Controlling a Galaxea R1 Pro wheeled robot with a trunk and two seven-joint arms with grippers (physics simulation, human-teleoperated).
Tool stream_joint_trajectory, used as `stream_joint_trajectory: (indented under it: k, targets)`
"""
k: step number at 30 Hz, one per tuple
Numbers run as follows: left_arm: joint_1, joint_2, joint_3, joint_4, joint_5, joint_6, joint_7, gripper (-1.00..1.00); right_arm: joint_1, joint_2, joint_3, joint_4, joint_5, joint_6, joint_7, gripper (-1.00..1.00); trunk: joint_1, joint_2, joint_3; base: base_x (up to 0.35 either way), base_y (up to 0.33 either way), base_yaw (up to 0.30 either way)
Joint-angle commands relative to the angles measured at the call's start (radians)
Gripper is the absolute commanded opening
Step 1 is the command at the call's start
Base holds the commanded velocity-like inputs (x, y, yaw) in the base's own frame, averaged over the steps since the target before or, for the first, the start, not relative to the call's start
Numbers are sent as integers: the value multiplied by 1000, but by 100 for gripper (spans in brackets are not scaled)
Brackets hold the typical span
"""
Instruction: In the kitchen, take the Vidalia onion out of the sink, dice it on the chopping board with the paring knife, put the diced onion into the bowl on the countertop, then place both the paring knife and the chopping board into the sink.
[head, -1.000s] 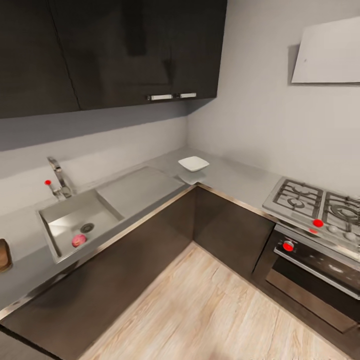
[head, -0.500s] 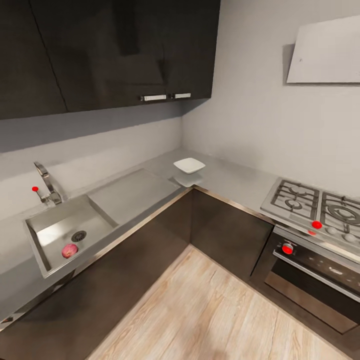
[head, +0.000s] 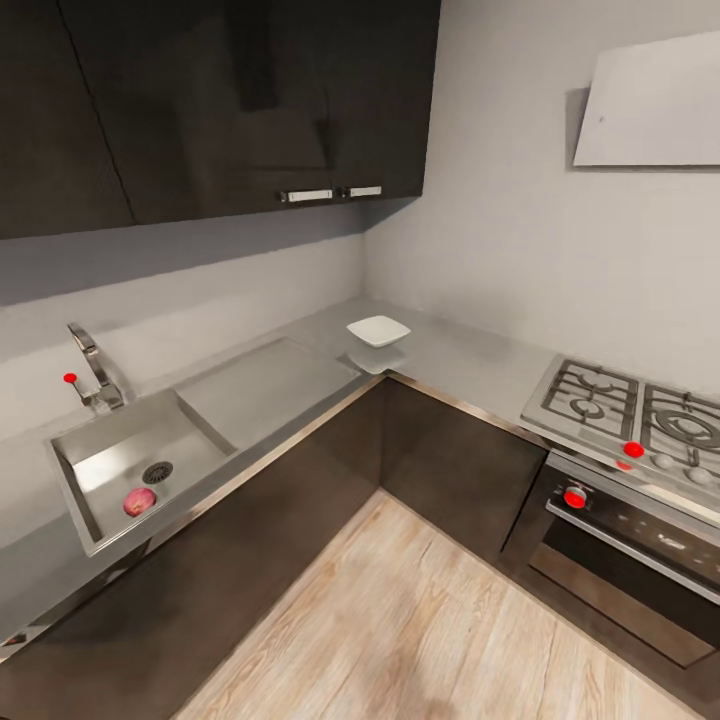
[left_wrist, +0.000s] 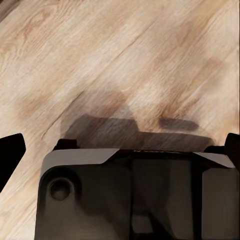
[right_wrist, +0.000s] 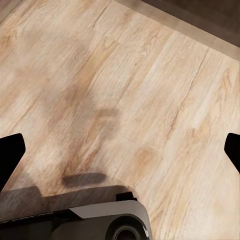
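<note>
1. Over the last sec the whole head view slid, so the camera turned, not the kitchen; since half a sec ago it sat unchanged, i.e. the robot had paused or settled.
2. The rectangular grey steel sink (head: 120, 455) w/ round drain now lay further toward the view's left edge; its chrome gooseneck faucet (head: 92, 365) w/ red knob stood at the back rim.
3. The brown wooden chopping board, glimpsed a sec ago past the sink's left end, had slipped out of frame; the paring knife couldn't be located.
4. The small round reddish Vidalia onion (head: 139, 501) sat in the basin near the front rim, just beside the drain.
5. The white shallow squarish bowl (head: 378, 331) rested at the back corner of the glossy grey countertop (head: 470, 365), well apart from the sink.
6. The left gripper (left_wrist: 120, 150) and right gripper (right_wrist: 120, 150) both hung over the pale wood-plank floor (head: 420, 620); fingers spread wide, nothing held.
7. Judged: still the approach stage; onion untouched, so the base needs to close on the sink before any reach.
</note>
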Motion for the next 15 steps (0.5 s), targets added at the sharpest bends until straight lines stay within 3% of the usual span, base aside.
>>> stream_joint_trajectory:
  k: [1,4,7,15]
  targets:
    - [-7,-3,-12,-34,7,48,0,100,0,0,1,-1,-9,-3,0,100,1,-2,-2,0,0,-39]
    - [-35,-8,-59,-118,7,147,1,100,0,0,1,-1,-9,-3,0,100,1,-2,-2,0,0,-156]
    - [-60,-10,-90,-171,7,186,2,100,0,0,1,-1,-9,-3,0,100,1,-2,-2,0,0,-254]
    - [-180,-11,-107,-262,7,323,2,100,0,-1,0,-1,-9,-4,0,100,1,-2,-2,0,0,-290]
